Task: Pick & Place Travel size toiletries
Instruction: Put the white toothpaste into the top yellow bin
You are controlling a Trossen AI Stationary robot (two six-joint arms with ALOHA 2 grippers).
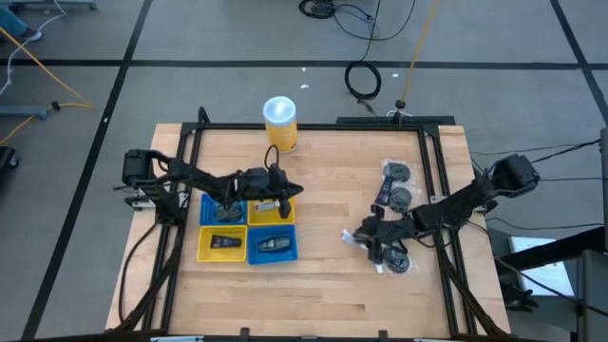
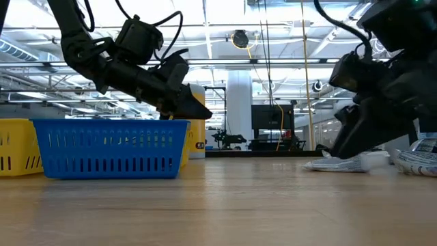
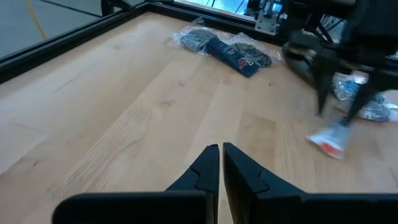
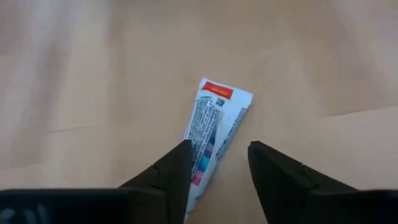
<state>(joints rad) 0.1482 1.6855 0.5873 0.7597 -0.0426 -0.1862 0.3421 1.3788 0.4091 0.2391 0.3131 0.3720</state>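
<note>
A small white tube with a red end (image 4: 214, 115) lies flat on the wood, also visible as the tube (image 3: 328, 140) in the left wrist view. My right gripper (image 4: 221, 146) is open just above it, one finger on each side of its near end; this gripper (image 1: 366, 236) sits right of the table's centre. More wrapped toiletries (image 1: 397, 187) lie toward the far right, and others (image 1: 397, 262) under my right arm. My left gripper (image 3: 221, 149) is shut and holds nothing, hovering over the trays (image 1: 290, 190). Dark items lie in the two near trays (image 1: 272, 246). My right gripper comes slanting down from the table's right, its open fingers (image 4: 177, 165) astride the tube's near end (image 4: 202, 162). I cannot tell whether a finger touches it. The tube lies flat on the table, lengthwise between the fingers.
Four square trays, two yellow and two blue (image 1: 222, 211), sit left of centre. A tall yellow canister with a white lid (image 1: 280, 122) stands at the far edge. A black frame (image 1: 437, 171) borders the table. Bare wood (image 1: 332, 285) lies along the near side.
</note>
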